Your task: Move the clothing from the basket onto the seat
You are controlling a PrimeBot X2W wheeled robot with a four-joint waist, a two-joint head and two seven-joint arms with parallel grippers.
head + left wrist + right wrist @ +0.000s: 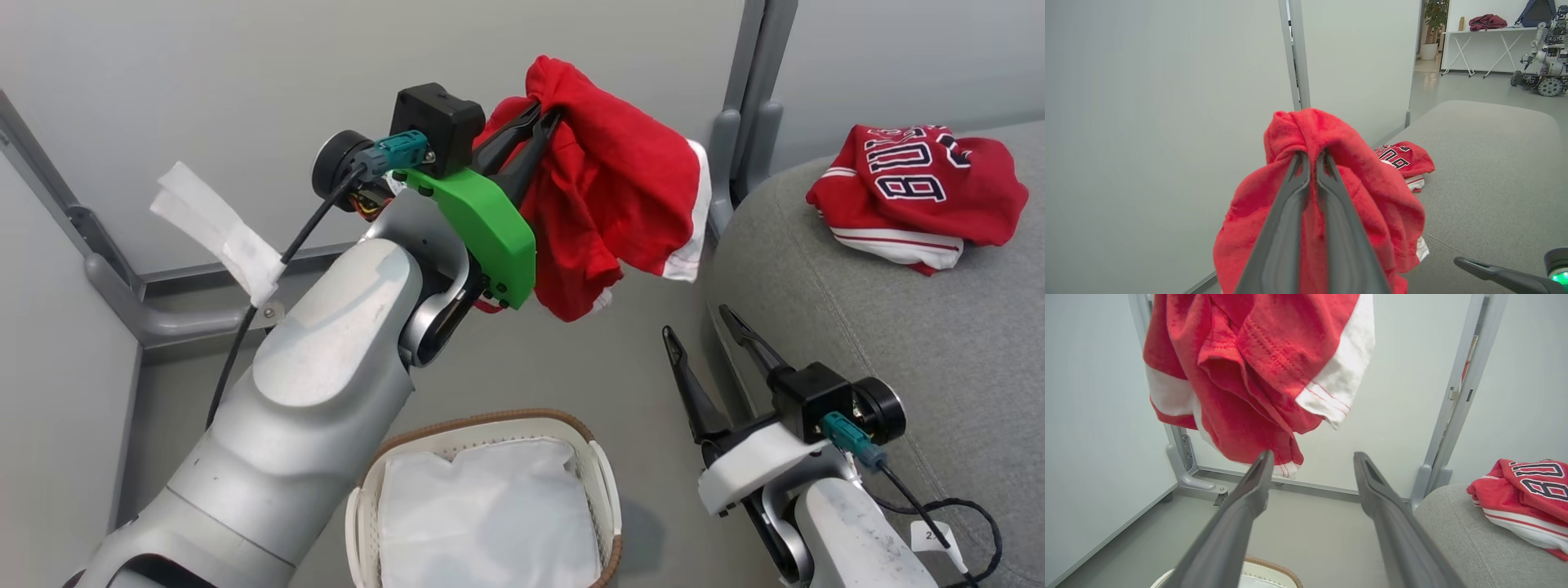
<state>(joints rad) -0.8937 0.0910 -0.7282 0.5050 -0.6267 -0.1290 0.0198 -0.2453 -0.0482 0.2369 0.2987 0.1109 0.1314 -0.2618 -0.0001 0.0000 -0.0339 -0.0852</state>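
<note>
1. Right now my left gripper (1310, 157) is clamped together on a fold of the red knit garment with white bands (620, 204). The garment hangs bunched in the air, between the oval white perforated plastic basket with a brown woven rim (606, 482) and the big grey fabric seat cushion (857, 343)
2. My right gripper (698, 322) stands wide apart and holds nothing, low beside the seat's near edge
3. The red jersey with black-and-white lettering (914, 192) already lies on the seat, toward its far side; a flat white fabric sheet (490, 514) lies in the basket
4. Risk: I pinch a small fold, so I judge a quick swing could pull the cloth free and drop it on the floor short of the seat
5. Risk: the grey metal partition post (747, 106) stands just beside the hanging white hem, and the cloth may catch there
6. Risk: letting go over the seat's rounded edge could let the garment slide off
7. Room: the seat's broad middle is bare with open air above it; wall panels close in behind the garment and on my left
</note>
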